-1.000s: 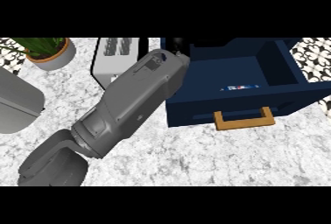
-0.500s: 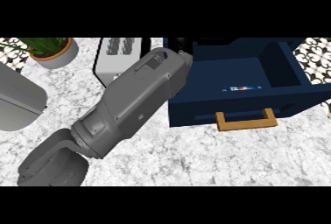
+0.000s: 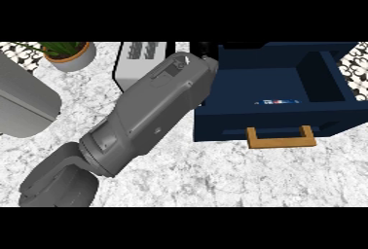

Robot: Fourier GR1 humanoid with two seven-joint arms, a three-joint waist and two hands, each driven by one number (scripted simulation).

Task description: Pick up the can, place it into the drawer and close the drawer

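Can [image 3: 277,102]: lying inside the drawer, down against the inner face of its front wall; only a thin strip of it is showing, blue with touches of red and white

Drawer [image 3: 273,121]: navy blue, standing open at the right of the head view, with its inside facing up and its walls rising around the can

Drawer handle [image 3: 280,138]: a wooden bar, sticking out from the drawer's front over the worktop, with nothing touching it

Left forearm [image 3: 155,114]: coming in from the lower left corner and stretching diagonally up, its far end lying just beside the drawer's rear left corner

Left hand [image 3: 205,49]: showing only as a small black part past the end of the forearm, near the drawer's back left corner; the top edge of the picture cuts off the rest, so I cannot tell whether it is spread or closed

Right hand: not showing

Worktop [image 3: 215,180]: white and grey marble, carrying everything here

Toaster [image 3: 140,61]: sitting behind the forearm, which is covering part of it

Potted plant [image 3: 68,53]: standing at the top left, well apart from the drawer

Grey rounded shape [image 3: 25,104]: filling the left edge; I cannot tell what it is
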